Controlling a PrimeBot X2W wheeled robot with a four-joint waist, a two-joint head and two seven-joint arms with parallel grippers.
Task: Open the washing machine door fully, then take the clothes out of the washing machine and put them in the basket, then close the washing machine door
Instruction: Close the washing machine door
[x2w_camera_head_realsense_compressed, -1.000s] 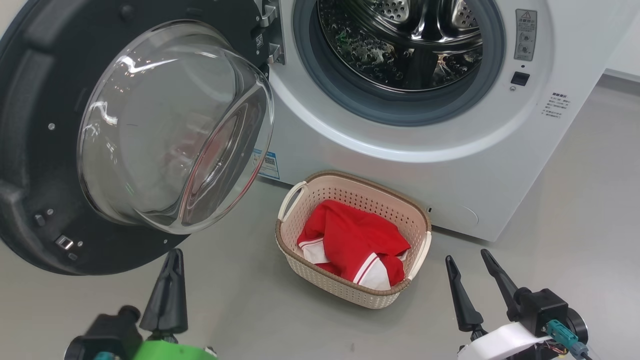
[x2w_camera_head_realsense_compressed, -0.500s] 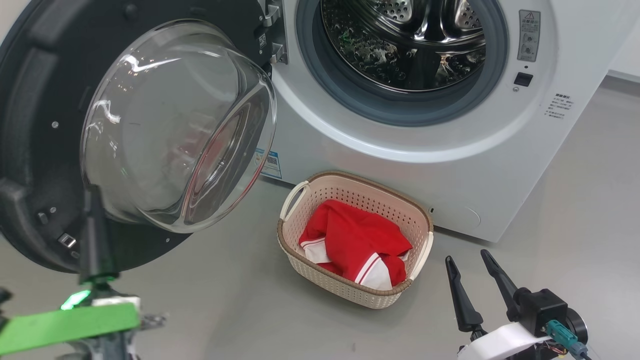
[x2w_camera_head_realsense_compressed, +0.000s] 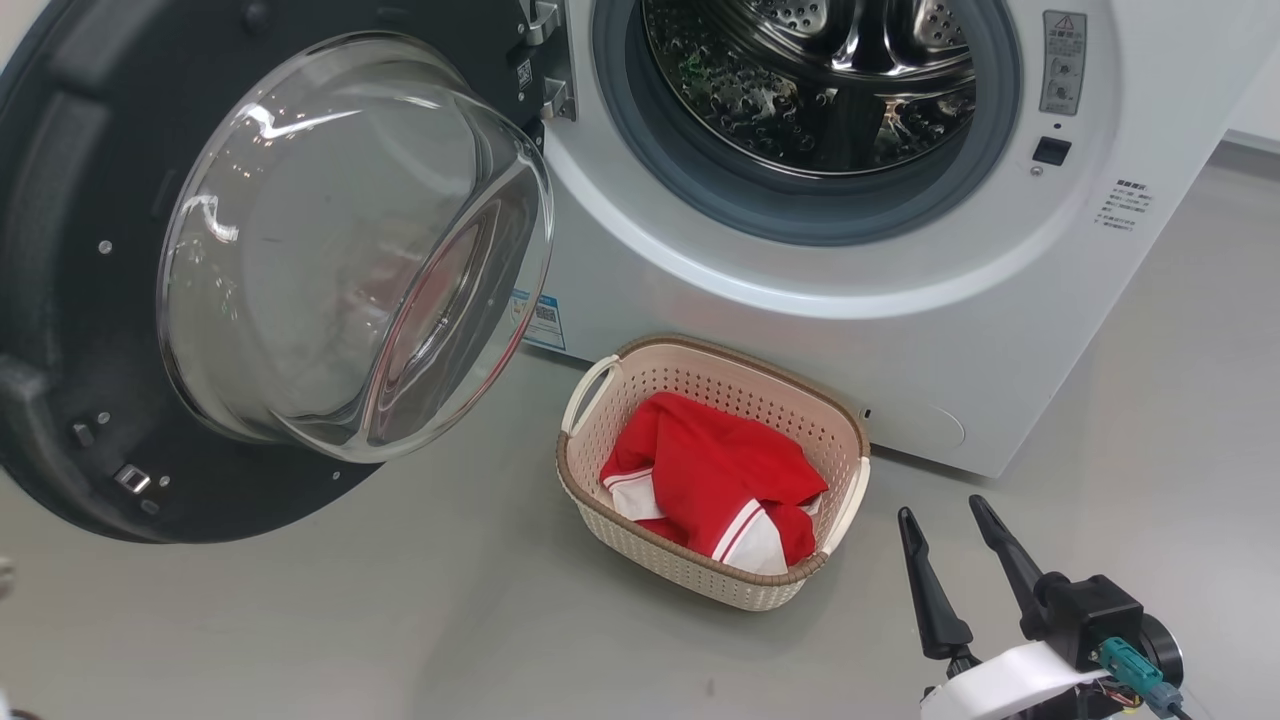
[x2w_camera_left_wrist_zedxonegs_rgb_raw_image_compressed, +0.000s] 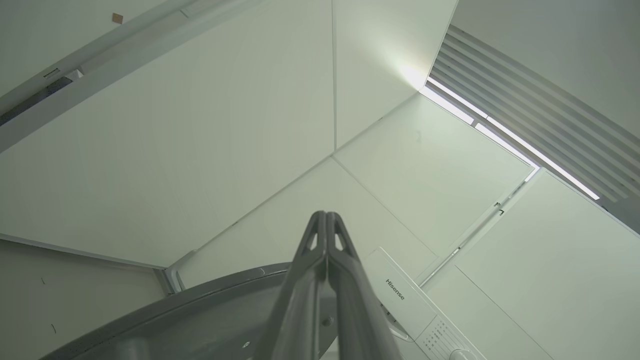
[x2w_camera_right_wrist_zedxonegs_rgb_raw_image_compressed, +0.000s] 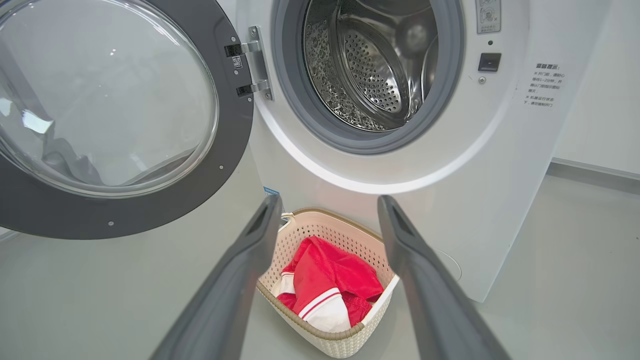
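Washing machine: the white washing machine (x2w_camera_head_realsense_compressed: 800, 300) stands in front of us with its mouth uncovered. The part of the steel drum (x2w_camera_head_realsense_compressed: 810, 80) we can see holds no red fabric.
Door: the black door (x2w_camera_head_realsense_compressed: 60, 250) is swung wide on its hinge to our left, and its glass bowl (x2w_camera_head_realsense_compressed: 340, 250) bulges toward us. It stands clear of the basket.
Basket: the cream basket (x2w_camera_head_realsense_compressed: 700, 585) sits on the grey floor (x2w_camera_head_realsense_compressed: 400, 640), just beside the machine's lower front and below the drum mouth.
Clothes: the red and white clothes (x2w_camera_head_realsense_compressed: 720, 480) lie bunched inside the basket, with nothing draped over its rim.
Right gripper: the right gripper (x2w_camera_head_realsense_compressed: 941, 506) hangs low, near the basket's right end. Its fingers are spread apart and hold nothing.
Left gripper: the left gripper (x2w_camera_left_wrist_zedxonegs_rgb_raw_image_compressed: 325, 216) has its fingers pressed tip to tip around nothing. In its wrist view it points up toward the ceiling, with a grey curved rim beneath it that we take for the door's outer edge.
Step in hand: we judge opening and unloading done, which leaves the closing of the door.
Next move: we think the left arm should get behind the door's outer face and push it round on its hinge. The sweep has to pass above the basket and end firmly enough that the latch catches. The right arm should stay out of the door's path.
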